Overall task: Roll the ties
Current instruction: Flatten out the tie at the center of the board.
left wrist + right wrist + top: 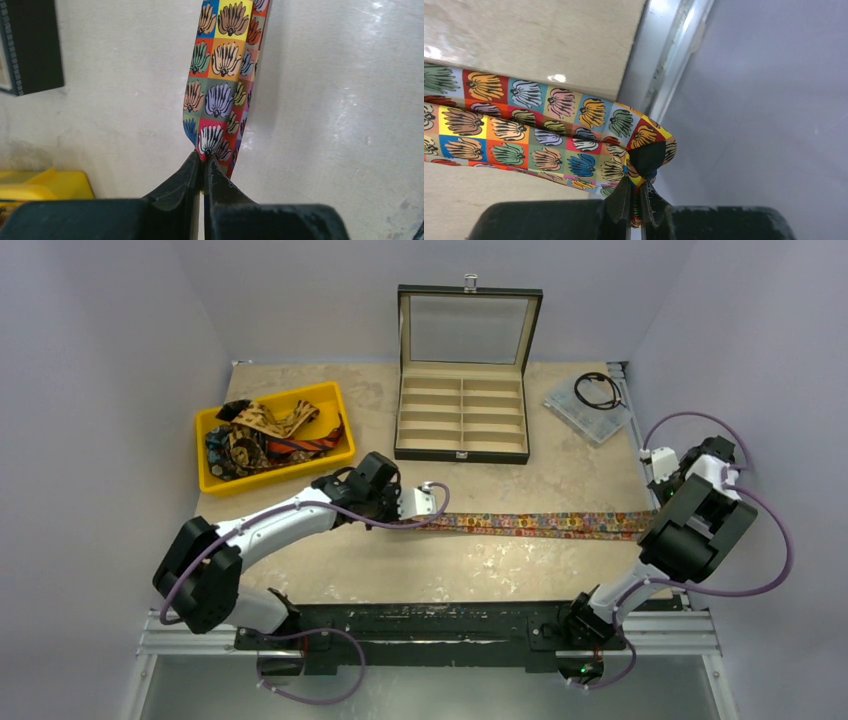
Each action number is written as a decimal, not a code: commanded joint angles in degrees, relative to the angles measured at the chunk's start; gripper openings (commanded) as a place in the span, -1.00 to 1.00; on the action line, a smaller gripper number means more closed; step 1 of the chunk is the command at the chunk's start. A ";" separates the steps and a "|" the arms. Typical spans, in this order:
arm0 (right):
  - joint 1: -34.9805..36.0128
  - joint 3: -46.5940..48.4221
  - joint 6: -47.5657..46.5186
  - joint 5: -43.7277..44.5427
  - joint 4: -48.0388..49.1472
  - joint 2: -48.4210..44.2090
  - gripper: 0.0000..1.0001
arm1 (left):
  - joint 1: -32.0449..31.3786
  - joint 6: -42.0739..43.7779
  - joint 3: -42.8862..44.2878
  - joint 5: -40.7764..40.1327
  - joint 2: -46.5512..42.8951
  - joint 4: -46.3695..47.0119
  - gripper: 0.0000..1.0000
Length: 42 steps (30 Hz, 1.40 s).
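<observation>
Clearly, the long narrow necktie of multicoloured squares printed with flowers point(550, 525) is lying stretched across the beige mottled tabletop point(480, 570), drawn out between both arms. The left gripper point(202, 161) is pinching one end, jaws pressed tight on the fabric. The right gripper point(636, 192) is clamping the other, folded end at the table's right edge. Pale lilac walls point(100, 360) are enclosing the table, and more ties point(265, 435) are lying heaped in a yellow plastic bin point(275, 477).

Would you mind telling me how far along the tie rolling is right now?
Done: nothing rolled yet; the compartment box stands empty. In hand: the floral tie lies stretched out, the left gripper shut on one end, the right gripper on the other. Left: rolling it, then the ties heaped in the yellow bin.
</observation>
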 commanded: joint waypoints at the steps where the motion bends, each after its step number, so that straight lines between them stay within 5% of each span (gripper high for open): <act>1: -2.26 0.76 -4.87 6.05 4.40 1.09 -1.00 | -4.30 -5.16 0.86 0.41 3.28 0.37 -1.00; 4: -2.73 0.71 -5.85 8.42 7.77 1.51 -1.00 | -6.67 -7.10 0.26 -1.02 4.28 1.81 -1.00; 6: -2.72 1.31 -5.77 8.65 6.76 1.47 -0.98 | -6.84 -7.83 0.78 -0.84 4.85 0.41 -0.77; 11: -2.64 1.42 -7.57 4.64 -1.14 -1.90 0.24 | -4.50 -7.37 -0.82 5.60 -1.74 -3.31 0.32; 15: -1.80 1.99 -7.92 -0.96 -8.81 -5.68 0.43 | -2.55 -7.13 -3.18 11.07 -8.28 -4.05 0.75; 21: 6.63 0.09 -2.26 -12.04 -18.03 -11.53 0.37 | -2.46 -10.93 -0.74 11.32 -3.28 -2.28 0.80; 28: 21.67 -8.44 9.46 -17.86 -14.94 -15.83 0.09 | -5.48 -9.10 2.71 7.48 5.60 0.06 0.59; 33: 26.19 -14.88 13.04 -15.04 -7.79 -14.42 -0.21 | -8.78 -7.71 6.62 3.08 12.24 -2.72 0.43; 42: 23.65 -22.43 9.08 -3.12 4.48 -7.60 -0.47 | -13.23 -7.07 8.62 -1.54 16.80 -4.59 -0.18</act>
